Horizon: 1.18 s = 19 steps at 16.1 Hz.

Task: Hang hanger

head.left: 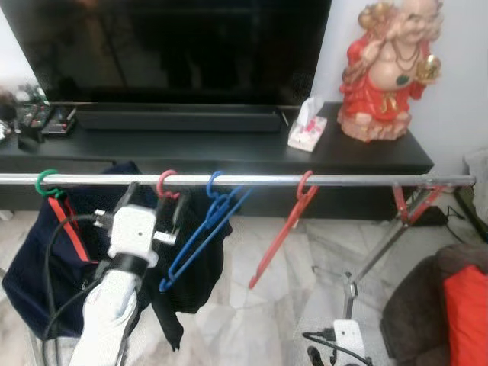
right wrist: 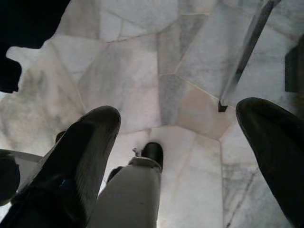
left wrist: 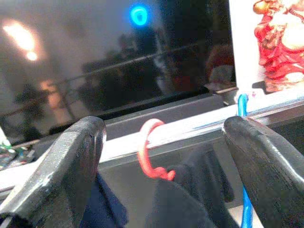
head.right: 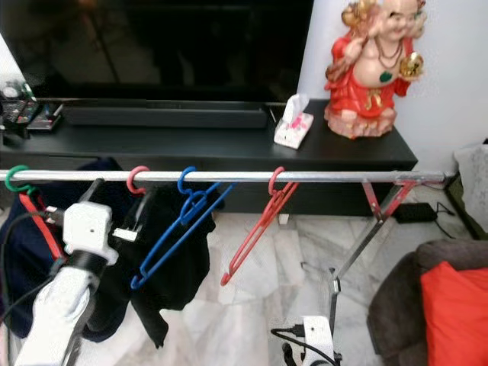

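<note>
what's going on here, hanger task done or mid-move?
The left gripper is raised just in front of the metal rail, fingers open, with the pink hanger hook between them but not clamped. That hook sits over the rail with a dark garment hanging below it. A green hanger, a blue hanger and a red hanger also hang on the rail. The right gripper hangs low, open, pointing at the marble floor.
</note>
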Tool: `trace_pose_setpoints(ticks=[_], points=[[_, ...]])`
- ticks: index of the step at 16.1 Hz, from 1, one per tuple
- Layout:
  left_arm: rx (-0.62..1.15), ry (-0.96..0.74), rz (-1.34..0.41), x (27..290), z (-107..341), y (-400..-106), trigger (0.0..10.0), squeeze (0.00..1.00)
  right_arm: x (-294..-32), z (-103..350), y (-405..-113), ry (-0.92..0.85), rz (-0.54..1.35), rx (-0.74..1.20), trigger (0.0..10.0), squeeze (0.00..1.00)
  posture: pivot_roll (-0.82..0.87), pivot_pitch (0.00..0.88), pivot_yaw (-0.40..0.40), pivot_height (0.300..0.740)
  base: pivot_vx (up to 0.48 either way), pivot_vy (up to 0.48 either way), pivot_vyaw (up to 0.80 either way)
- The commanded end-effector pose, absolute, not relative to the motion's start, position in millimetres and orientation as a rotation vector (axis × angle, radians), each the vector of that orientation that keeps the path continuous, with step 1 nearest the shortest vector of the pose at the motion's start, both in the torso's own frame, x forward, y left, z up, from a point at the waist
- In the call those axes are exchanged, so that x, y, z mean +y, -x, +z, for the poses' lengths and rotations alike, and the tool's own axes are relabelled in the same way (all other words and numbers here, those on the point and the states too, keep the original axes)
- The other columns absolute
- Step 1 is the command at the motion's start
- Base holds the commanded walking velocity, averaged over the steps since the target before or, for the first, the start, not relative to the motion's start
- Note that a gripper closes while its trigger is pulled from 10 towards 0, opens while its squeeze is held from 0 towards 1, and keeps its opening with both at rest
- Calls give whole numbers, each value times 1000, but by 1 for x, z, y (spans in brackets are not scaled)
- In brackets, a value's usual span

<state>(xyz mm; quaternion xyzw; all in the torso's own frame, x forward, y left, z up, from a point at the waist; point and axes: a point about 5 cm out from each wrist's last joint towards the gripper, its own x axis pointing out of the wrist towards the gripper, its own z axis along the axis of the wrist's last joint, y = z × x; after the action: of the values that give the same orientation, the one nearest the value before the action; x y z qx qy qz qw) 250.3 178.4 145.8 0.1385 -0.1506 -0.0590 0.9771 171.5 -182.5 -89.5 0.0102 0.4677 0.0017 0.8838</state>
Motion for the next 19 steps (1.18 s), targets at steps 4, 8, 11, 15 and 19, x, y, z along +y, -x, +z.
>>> trace_pose_setpoints(ticks=[4, 8, 11, 15, 19], points=[[-18, -378, -203, 194, 103, -232, 10000, 0, -181, -90, -170, -10, 25, 982, 10000, 0, -46, 0, -26, 740, 0, 0, 0], [95, -295, -85, 218, 96, -247, 10000, 0, -181, -90, -170, -3, 34, 983, 10000, 0, -52, 0, -27, 740, 0, 0, 0], [148, -182, -10, 237, 102, -266, 10000, 0, -181, -90, -171, -4, 31, 981, 10000, 0, -54, 0, -31, 740, 0, 0, 0], [271, -127, -130, 239, 92, -287, 10000, 0, -181, -89, -172, -5, 35, 979, 10000, 0, -57, 0, -34, 740, 0, 0, 0], [296, -109, -206, 243, 95, -295, 10000, 0, -181, -89, -172, -9, 31, 976, 10000, 0, -64, 0, -32, 740, 0, 0, 0]])
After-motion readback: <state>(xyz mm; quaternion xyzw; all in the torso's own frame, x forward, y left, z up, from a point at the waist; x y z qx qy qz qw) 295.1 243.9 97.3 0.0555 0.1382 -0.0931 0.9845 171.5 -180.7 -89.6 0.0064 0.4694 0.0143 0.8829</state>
